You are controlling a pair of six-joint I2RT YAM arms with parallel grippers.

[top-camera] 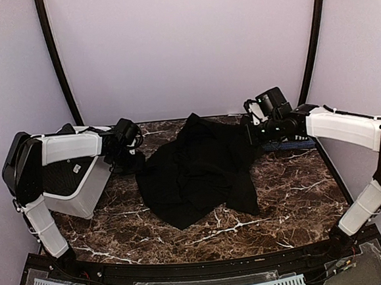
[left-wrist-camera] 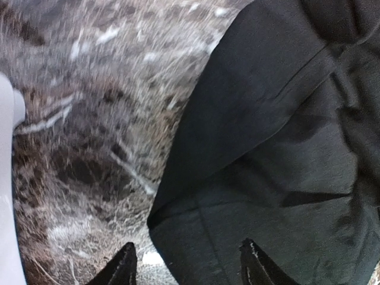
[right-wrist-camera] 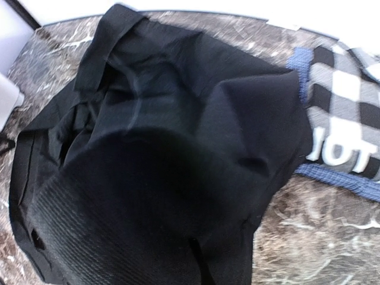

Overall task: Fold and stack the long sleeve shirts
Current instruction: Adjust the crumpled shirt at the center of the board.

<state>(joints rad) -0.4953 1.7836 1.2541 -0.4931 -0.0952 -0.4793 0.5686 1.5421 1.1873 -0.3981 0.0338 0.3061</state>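
A black long sleeve shirt [top-camera: 199, 171] lies crumpled near the middle of the brown marbled tabletop [top-camera: 294, 200], spread in loose folds with its lower edge toward the near side and a peak of cloth rising at the far side. Its right upper part climbs toward the right claw [top-camera: 250, 132], which reaches in from the right, low over the stone. In the right wrist view black cloth bunches up directly beneath the lens, a ribbed cuff showing at the lower left, and it hides the fingers entirely; the claw is closed tight with the shirt gathered up into it. Just beside that cloth, on the right, lies a black-and-white checked shirt [right-wrist-camera: 344, 101] with a blue edge and large white letters, flat on the tabletop and partly under the right arm. The left claw [left-wrist-camera: 189, 270] hovers at the shirt's left edge with its dark fingertips [left-wrist-camera: 123, 267] standing apart: one is over bare marble, the other over black fabric, and the shirt's hemmed edge runs between them without being pinched. A white plastic bin [top-camera: 82, 190] sits at the left of the tabletop, below the left arm, and its pale rim shows at the left border of the left wrist view.
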